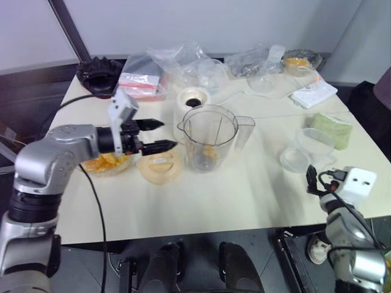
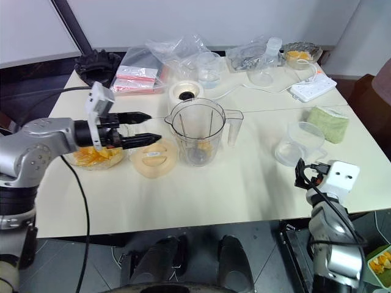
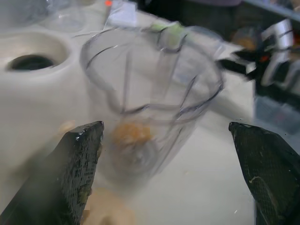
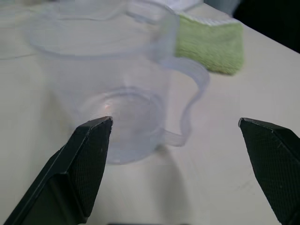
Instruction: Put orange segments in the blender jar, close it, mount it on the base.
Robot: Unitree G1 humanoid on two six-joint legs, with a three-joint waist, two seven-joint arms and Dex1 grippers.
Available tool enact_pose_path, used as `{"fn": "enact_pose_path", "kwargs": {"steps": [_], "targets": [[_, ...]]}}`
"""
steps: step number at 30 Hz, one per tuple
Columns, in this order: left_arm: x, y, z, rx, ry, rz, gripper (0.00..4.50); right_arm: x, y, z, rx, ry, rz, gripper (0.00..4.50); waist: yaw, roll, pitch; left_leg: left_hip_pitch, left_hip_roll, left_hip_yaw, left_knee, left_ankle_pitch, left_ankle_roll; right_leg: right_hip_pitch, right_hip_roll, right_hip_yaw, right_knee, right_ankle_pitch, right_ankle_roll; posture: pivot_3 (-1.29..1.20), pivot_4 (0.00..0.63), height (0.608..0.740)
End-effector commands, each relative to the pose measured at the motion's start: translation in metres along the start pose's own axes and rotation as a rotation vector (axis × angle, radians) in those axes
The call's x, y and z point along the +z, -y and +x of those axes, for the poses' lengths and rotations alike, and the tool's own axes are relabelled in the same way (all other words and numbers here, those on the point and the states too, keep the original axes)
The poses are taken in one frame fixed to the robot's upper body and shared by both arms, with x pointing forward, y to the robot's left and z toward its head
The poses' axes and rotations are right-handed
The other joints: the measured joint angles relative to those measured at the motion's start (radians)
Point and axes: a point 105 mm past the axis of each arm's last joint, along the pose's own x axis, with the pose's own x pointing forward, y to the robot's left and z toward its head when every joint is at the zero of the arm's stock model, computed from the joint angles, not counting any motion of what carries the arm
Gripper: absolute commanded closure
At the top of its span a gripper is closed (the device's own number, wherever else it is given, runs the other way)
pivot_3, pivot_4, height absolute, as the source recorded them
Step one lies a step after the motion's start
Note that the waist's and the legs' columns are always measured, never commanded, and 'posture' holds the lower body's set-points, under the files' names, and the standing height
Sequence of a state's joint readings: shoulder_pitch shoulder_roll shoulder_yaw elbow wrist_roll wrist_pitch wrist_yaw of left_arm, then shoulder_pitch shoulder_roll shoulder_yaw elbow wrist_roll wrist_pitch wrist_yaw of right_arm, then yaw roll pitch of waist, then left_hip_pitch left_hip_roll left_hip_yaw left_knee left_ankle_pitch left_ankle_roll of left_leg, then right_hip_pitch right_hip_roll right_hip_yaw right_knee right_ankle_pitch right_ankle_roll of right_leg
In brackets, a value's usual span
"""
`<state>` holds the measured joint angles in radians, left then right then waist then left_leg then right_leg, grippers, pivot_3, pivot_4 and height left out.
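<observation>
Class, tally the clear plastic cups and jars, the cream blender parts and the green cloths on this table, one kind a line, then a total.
Clear vessels: 3, the blender jar, a handled cup, a back cup
Cream parts: 2, the base, a lid
Green cloths: 1
Total: 6

The scene is evenly and brightly lit from above; no hard-edged shadows are seen. A soft shadow is cast on the table point(image 1: 256, 189) beneath the blender jar point(image 1: 208, 137), and fainter ones lie beside the clear cup point(image 4: 112, 98) in the right wrist view. Small highlights are caught on the plastic bags point(image 1: 177, 61) at the far side. The two head views are reasonably sharp. In the left wrist view the jar and the base point(image 3: 33, 79) are smeared by blur, and the dark background is streaked. The green cloth point(image 4: 211, 44) is rendered slightly soft.
</observation>
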<state>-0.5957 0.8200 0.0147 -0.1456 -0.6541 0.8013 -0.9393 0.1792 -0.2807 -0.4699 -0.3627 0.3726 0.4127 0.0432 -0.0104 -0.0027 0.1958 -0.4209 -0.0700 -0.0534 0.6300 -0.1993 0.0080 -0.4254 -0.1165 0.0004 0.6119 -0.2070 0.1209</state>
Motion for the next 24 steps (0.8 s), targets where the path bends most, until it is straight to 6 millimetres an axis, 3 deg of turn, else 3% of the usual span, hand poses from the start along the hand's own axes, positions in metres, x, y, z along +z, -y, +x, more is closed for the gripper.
{"fn": "enact_pose_path", "kwargs": {"steps": [1, 3, 7, 14, 18, 24], "targets": [[-0.005, -0.014, -0.004, -0.007, -0.090, 0.121, 0.03, 0.023, -0.006, -0.027, 0.141, 0.055, 0.083, 0.03, 0.004, 0.000, 0.000, 0.000, 0.000, 0.000, 0.000, 0.000, 0.000, 0.000, 0.000, 0.000, 0.000, 0.000, 0.000, 0.00, 0.150, 0.740], [-0.013, -0.019, 0.005, -0.057, -0.143, 0.164, 0.03, 0.021, -0.019, -0.046, 0.301, 0.006, 0.165, 0.03, 0.012, -0.001, 0.000, -0.001, 0.000, -0.001, 0.000, 0.000, 0.000, 0.000, -0.001, -0.001, 0.000, -0.001, 0.000, 0.00, 0.150, 0.740], [-0.030, -0.032, 0.023, -0.141, -0.257, 0.248, 0.03, 0.016, -0.031, -0.075, 0.517, -0.112, 0.157, 0.03, 0.025, -0.001, -0.001, -0.003, 0.000, -0.001, 0.001, -0.002, -0.003, 0.000, -0.003, -0.002, -0.003, -0.003, 0.004, 0.00, 0.150, 0.740], [-0.051, -0.049, 0.056, -0.234, -0.379, 0.317, 0.03, 0.030, -0.031, -0.096, 0.629, -0.183, 0.129, 0.03, 0.049, -0.001, -0.001, -0.010, 0.000, -0.003, -0.002, -0.003, 0.003, -0.001, -0.003, -0.006, -0.013, -0.001, 0.001, 0.00, 0.150, 0.740], [-0.059, -0.046, 0.071, -0.301, -0.426, 0.366, 0.03, 0.044, -0.044, -0.105, 0.726, -0.192, 0.084, 0.03, 0.050, -0.003, 0.000, -0.014, -0.001, -0.002, 0.001, -0.006, 0.007, -0.002, -0.003, -0.006, -0.016, -0.001, 0.003, 0.00, 0.150, 0.740], [-0.081, -0.044, 0.086, -0.307, -0.526, 0.454, 0.03, 0.097, -0.088, -0.121, 0.962, -0.066, 0.010, 0.03, 0.049, -0.007, 0.000, -0.014, -0.001, -0.001, 0.006, -0.006, 0.008, -0.001, -0.004, -0.006, -0.015, 0.002, 0.007, 0.00, 0.150, 0.740]]}}
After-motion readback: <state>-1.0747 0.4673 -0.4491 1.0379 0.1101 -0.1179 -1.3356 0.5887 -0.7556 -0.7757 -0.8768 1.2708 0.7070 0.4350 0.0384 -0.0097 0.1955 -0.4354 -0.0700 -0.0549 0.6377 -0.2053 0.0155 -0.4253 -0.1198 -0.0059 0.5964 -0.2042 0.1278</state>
